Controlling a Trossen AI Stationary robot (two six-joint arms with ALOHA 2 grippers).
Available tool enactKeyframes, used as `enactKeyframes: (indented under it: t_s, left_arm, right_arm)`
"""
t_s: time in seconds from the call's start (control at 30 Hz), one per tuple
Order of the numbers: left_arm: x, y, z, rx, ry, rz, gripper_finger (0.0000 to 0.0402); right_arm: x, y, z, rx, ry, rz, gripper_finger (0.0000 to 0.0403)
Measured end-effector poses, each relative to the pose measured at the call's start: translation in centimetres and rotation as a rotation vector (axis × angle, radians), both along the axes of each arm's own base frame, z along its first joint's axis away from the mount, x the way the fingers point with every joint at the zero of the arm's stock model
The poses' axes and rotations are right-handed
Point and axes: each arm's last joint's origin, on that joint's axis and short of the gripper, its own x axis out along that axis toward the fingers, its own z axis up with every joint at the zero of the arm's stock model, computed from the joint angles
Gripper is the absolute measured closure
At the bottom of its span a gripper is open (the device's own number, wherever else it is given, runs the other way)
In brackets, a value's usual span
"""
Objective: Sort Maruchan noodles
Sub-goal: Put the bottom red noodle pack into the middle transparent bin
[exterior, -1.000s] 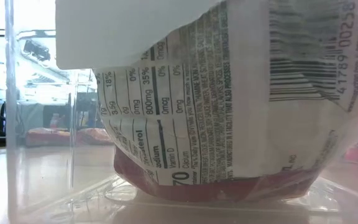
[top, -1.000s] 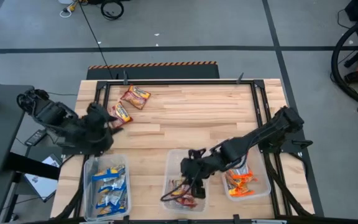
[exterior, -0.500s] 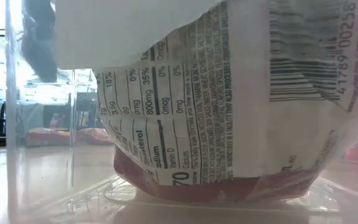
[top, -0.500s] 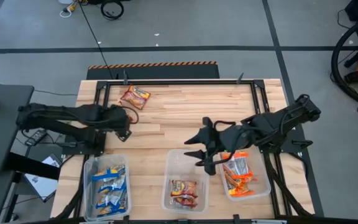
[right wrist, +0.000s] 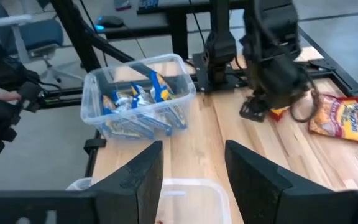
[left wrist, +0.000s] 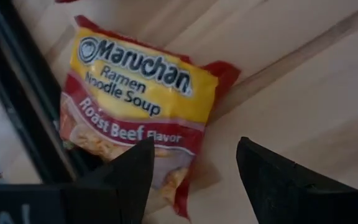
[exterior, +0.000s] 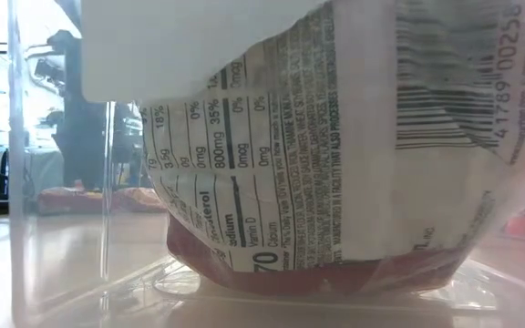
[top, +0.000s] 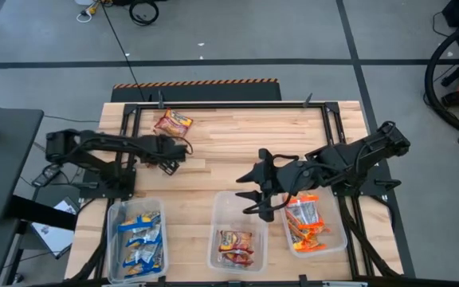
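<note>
Across the wooden table [top: 237, 147], three clear bins [top: 237, 239] hold sorted packets. Above the middle bin my right gripper [top: 255, 194] hangs released, while my left gripper [left wrist: 194, 171] spreads empty over a roast-beef packet [left wrist: 135, 102].

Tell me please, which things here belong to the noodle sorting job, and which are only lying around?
Belong to the job:
- Roast Beef Maruchan packet on the table
- blue packets, left bin
- dark red packets, middle bin
- orange packets, right bin
- left gripper, right gripper

Lying about:
- cables on the floor
- office chair
</note>
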Motion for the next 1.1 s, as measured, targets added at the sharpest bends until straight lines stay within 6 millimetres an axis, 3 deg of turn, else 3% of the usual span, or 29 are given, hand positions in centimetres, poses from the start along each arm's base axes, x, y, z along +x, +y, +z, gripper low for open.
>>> enactKeyframes:
  t_s: [0.23, 0.37, 0.5, 0.7, 0.77, 0.87, 0.97, 1.1]
  left_arm:
    - [-0.5, -0.9, -3.4, 0.089, 0.094, 0.024, 0.0176]
    - [-0.5, -1.4, -4.1, 0.114, 0.088, -0.005, 0.0199]
    - [-0.6, -1.4, -4.2, 0.13, 0.087, -0.008, 0.0246]
    - [-0.5, -1.3, -4.0, 0.105, 0.109, -0.024, 0.0354]
    - [-0.3, -1.4, -3.3, 0.066, 0.127, -0.022, 0.0383]
    - [0.3, -1.4, -1.0, 0.041, 0.137, -0.048, 0.0386]
    - [1.2, -1.4, 2.2, -0.011, 0.068, -0.097, 0.0377]
    - [2.4, -1.7, 7.6, -0.139, -0.173, -0.187, 0.0381]
  right_arm:
    - [0.2, -0.8, -0.2, -0.003, 0.019, -0.027, 0.0226]
    - [0.4, -1.2, -0.2, -0.009, 0.019, -0.037, 0.0226]
    - [0.6, -1.7, -0.2, -0.009, 0.019, -0.051, 0.0226]
    - [0.7, -2.0, -0.1, -0.016, 0.017, -0.055, 0.0226]
    - [0.7, -2.0, -0.1, -0.042, 0.017, -0.041, 0.0226]
    - [0.7, -2.0, -0.1, -0.103, 0.012, -0.01, 0.0226]
    - [0.7, -2.0, -0.1, -0.18, 0.012, 0.028, 0.0226]
    - [0.7, -2.0, -0.1, -0.266, 0.015, 0.068, 0.0226]
